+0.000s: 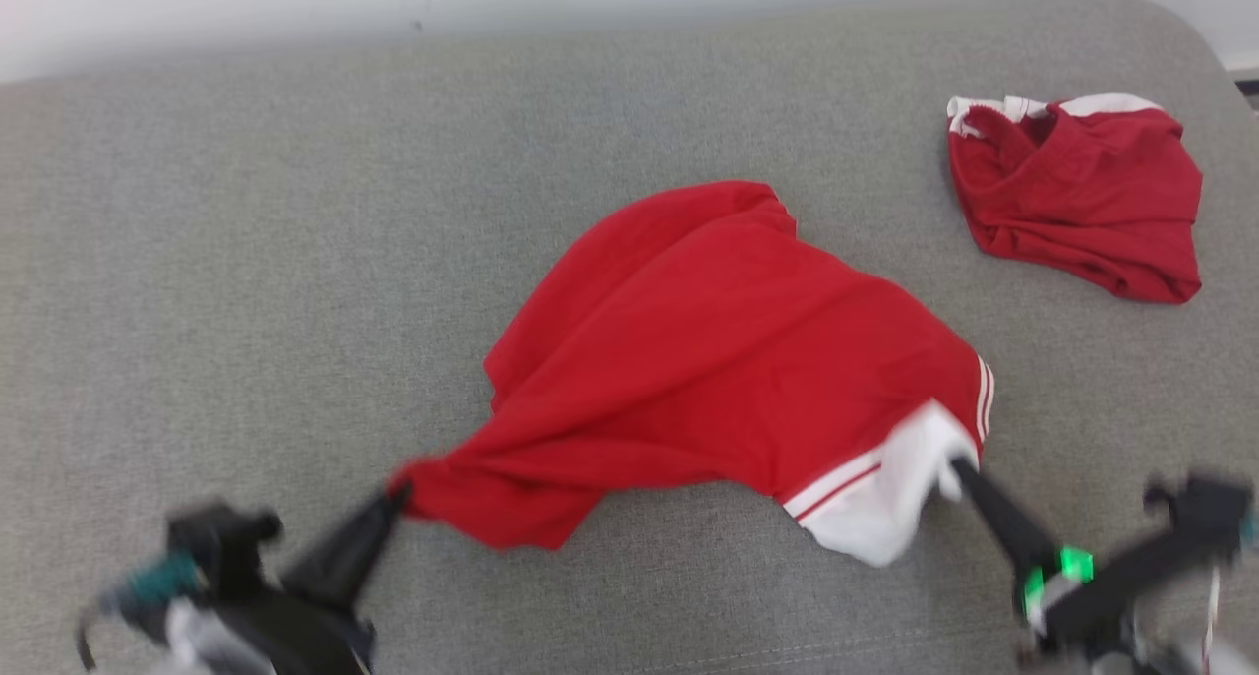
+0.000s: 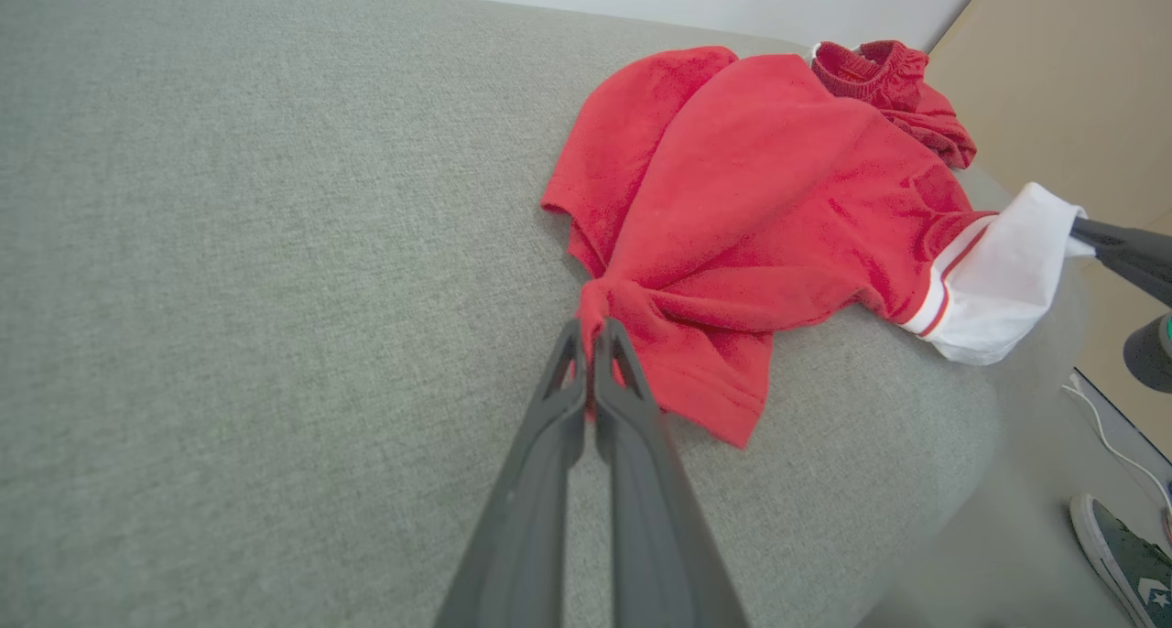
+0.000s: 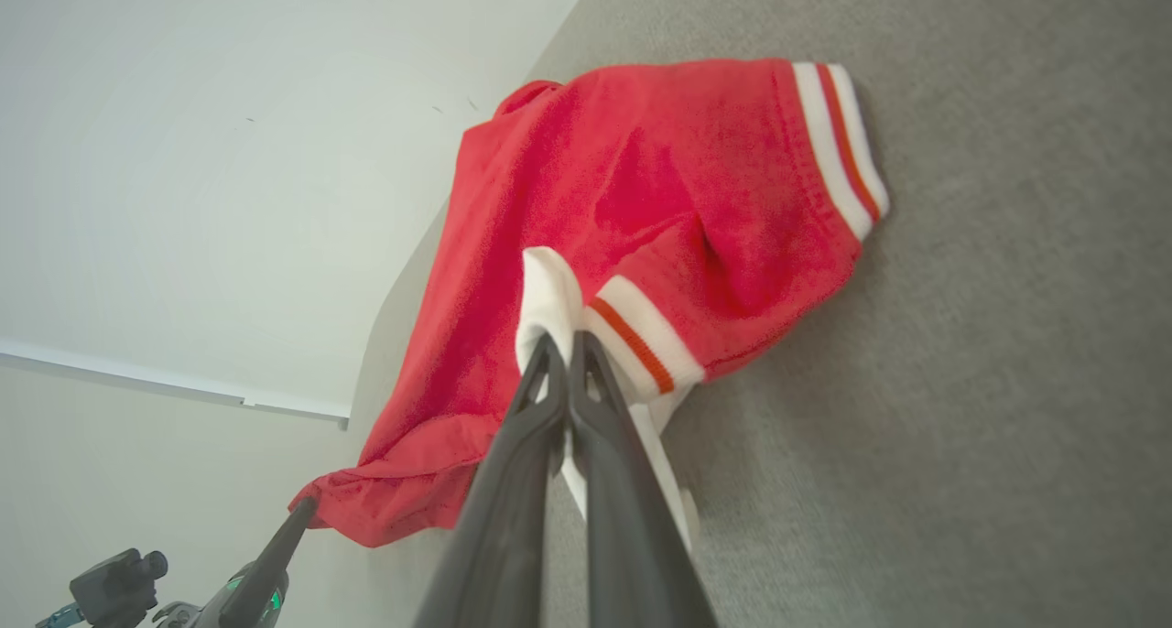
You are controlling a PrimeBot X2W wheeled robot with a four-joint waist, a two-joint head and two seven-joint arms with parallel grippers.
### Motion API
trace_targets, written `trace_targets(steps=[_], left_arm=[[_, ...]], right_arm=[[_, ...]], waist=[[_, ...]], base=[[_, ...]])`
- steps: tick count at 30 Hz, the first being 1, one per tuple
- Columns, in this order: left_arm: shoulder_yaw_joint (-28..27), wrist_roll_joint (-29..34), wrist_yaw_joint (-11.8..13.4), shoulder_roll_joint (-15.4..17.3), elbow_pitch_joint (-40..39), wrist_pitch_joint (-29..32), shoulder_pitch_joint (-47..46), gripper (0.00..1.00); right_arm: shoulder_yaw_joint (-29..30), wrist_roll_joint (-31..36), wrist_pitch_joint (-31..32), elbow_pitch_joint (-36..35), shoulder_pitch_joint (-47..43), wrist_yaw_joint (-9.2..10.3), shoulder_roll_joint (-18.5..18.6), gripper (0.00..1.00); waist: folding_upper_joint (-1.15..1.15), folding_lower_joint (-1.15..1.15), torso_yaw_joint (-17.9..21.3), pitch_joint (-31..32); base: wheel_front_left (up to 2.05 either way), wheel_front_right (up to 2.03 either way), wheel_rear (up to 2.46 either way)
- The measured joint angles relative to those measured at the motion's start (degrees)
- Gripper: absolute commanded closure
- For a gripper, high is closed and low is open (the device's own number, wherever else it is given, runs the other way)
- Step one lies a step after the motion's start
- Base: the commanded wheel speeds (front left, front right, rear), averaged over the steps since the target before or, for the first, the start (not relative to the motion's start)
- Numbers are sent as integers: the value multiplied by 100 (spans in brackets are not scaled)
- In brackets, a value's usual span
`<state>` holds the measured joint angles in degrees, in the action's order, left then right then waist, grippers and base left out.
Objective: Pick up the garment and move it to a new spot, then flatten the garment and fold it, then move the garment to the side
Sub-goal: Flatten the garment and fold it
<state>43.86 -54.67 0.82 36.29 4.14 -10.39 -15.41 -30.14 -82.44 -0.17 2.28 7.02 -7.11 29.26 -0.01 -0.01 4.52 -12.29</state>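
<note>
Your red shirt (image 1: 708, 360) lies near the middle of the grey upholstered seat (image 1: 246, 262), stretched between the two grippers and only partly spread. It is bright red, with white cuffs crossed by a thin red stripe. The body bunches into long folds that run towards its lower-left corner. One striped cuff lies flat at the right edge. The other end, a broad white band, is pulled up off the fabric on the right.

Your left gripper (image 1: 393, 498) has the red corner at the shirt's lower left. In the left wrist view its fingers (image 2: 554, 417) are pressed almost together, with a gathered knot of red cloth pinched at the tips and a loose flap hanging beside them onto the seat.

Your right gripper (image 1: 954, 473) has the white band. In the right wrist view its fingers (image 3: 526, 427) are likewise nearly closed, with white cloth caught between them and trailing down along the fingers. The head view blurs both grippers.

A second, darker red garment (image 1: 1077, 193) with white trim sits crumpled at the seat's far right, well apart from your shirt. In the left wrist view, a sneaker (image 2: 1122, 564) rests on the floor past the seat's rounded edge.
</note>
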Motion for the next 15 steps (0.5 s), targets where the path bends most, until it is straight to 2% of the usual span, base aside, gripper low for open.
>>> trace_targets(steps=[4,7,9,10,13,15], left_arm=[[-32,-140,-383,177,390,604,-993,100],[-22,-146,-695,105,722,1189,-2060,100],[-46,-170,-731,65,995,1552,-2794,100],[-69,-24,-747,71,1248,1819,-3622,100],[-421,407,-790,67,1592,1891,-5054,100],[-730,831,-810,108,1861,1847,-5892,100]], right_arm=[[162,-69,264,215,1282,0,-189,100],[400,-200,420,581,2412,0,-448,100],[547,-259,469,924,3235,0,-714,100],[717,-291,465,1291,4177,66,-1013,100],[1301,-290,221,1745,5503,188,-1426,100],[1717,-245,-56,2056,6211,183,-1629,100]], waist=[[0,1,56,-148],[1,2,94,-295],[1,2,117,-413],[2,2,143,-545],[2,3,192,-757],[1,3,232,-896]], base=[[0,0,0],[0,0,0],[0,0,0],[0,0,0],[0,0,0],[0,0,0]])
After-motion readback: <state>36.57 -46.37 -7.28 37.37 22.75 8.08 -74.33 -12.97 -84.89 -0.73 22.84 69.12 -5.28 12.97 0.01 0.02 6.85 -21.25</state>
